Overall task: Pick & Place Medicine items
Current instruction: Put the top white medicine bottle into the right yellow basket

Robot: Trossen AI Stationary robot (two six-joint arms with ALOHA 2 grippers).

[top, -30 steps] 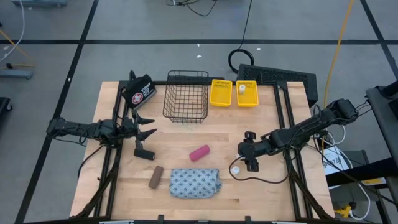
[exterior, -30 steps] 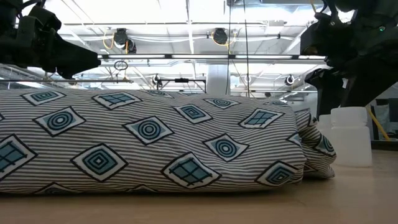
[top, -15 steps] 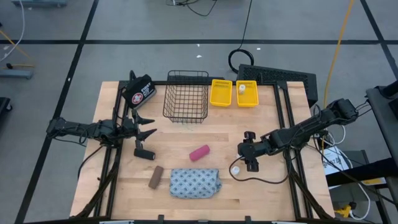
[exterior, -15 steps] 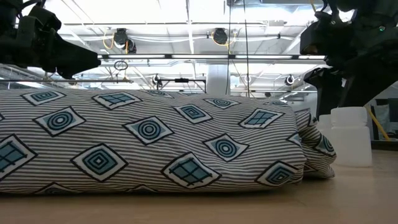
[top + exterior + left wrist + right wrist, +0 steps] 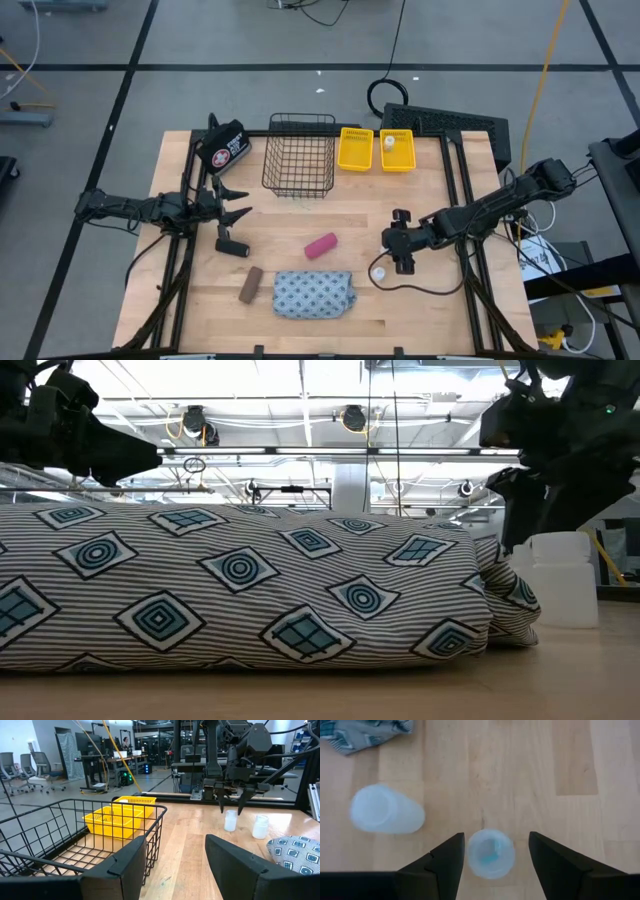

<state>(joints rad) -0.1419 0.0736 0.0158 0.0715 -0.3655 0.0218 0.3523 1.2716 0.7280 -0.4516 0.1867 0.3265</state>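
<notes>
White bottle [image 5: 490, 853] sits between right gripper's [image 5: 492, 855] downward-pointing spread fingers, seemingly untouched.

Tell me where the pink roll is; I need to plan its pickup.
In the high view, the pink roll lies mid-table, just above the patterned pouch and below the wire basket, between both grippers.

pale wooden table [image 5: 440, 300], smooth matt grain; black wire basket [image 5: 299, 153], thin metal; yellow trays [image 5: 378, 150], glossy plastic; striped pouch [image 5: 314, 295], soft woven cloth; white bottles [image 5: 386, 808], translucent plastic.
</notes>
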